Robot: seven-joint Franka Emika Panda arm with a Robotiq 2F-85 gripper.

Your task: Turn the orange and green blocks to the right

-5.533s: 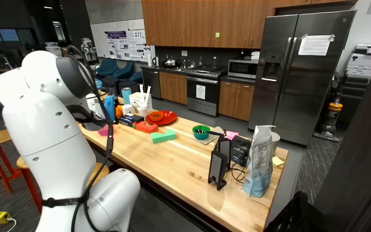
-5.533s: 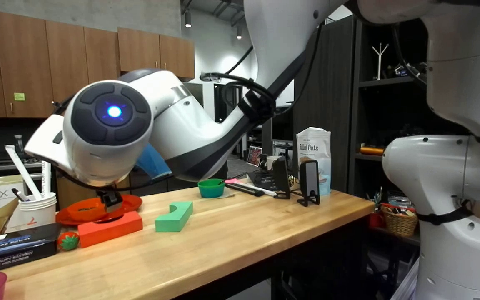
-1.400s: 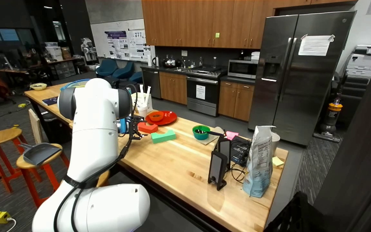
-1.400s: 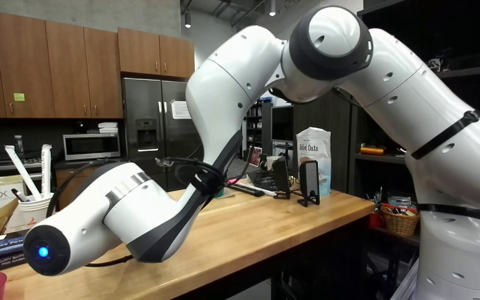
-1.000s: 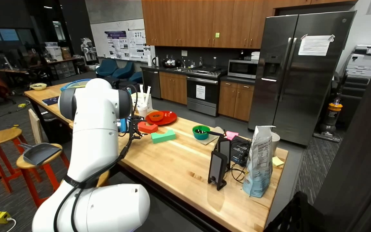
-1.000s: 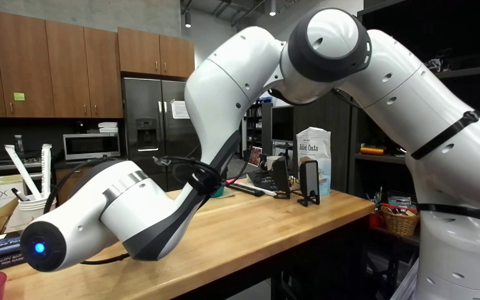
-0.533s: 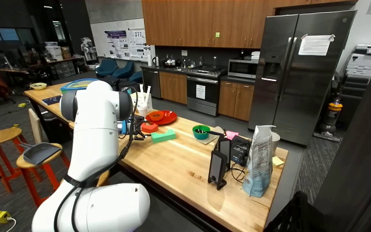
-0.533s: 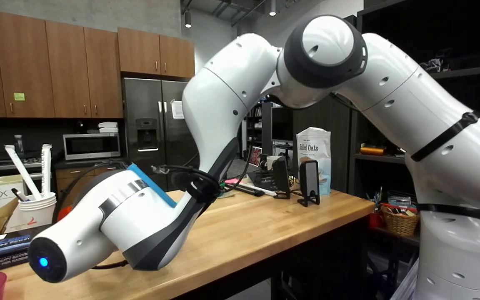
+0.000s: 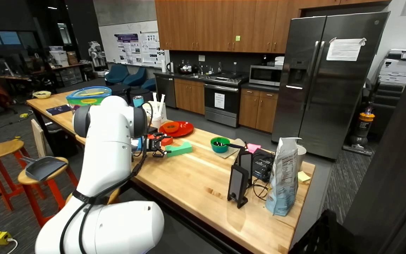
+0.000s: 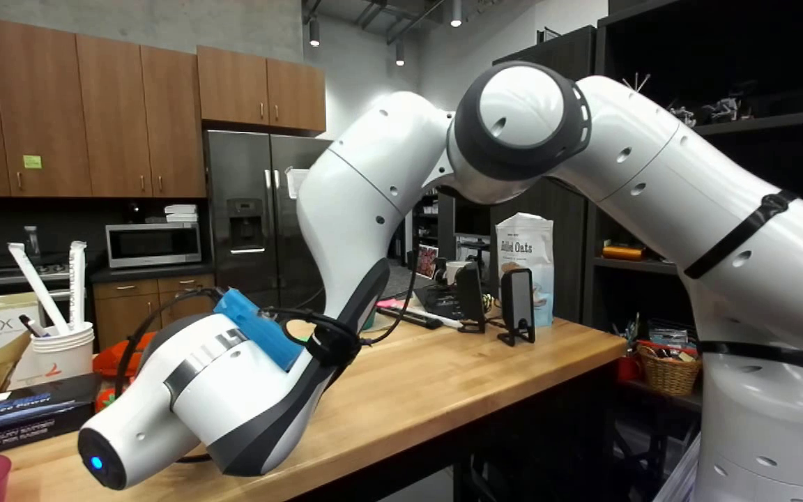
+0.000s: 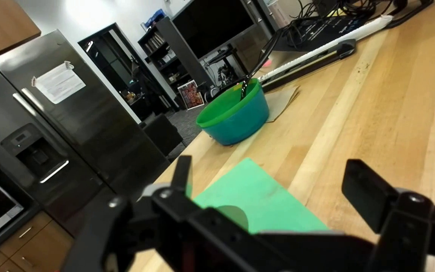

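The green block (image 9: 180,149) lies flat on the table in an exterior view, and its notched shape shows between the fingers in the wrist view (image 11: 263,200). The orange block (image 9: 167,141) lies behind it towards the red plate, partly hidden by my gripper. My gripper (image 9: 165,144) is low, beside the near end of the green block and in front of the orange one. In the wrist view my gripper (image 11: 272,181) is open, fingers wide apart with nothing held. Whether a finger touches a block cannot be told. The arm hides both blocks in the remaining exterior view.
A red plate (image 9: 186,129) with an orange bowl (image 9: 171,127) stands behind the blocks. A green bowl (image 9: 220,145) is beyond them, also in the wrist view (image 11: 236,117). Speakers (image 9: 237,184) and an oats bag (image 9: 282,180) stand farther along. A dark box (image 10: 25,415) and paper cups (image 10: 63,352) are nearby.
Since several seconds ago the arm has swung and my gripper has come to the blocks. Over the last second it has moved lower and slightly towards the green block. The blocks look unmoved.
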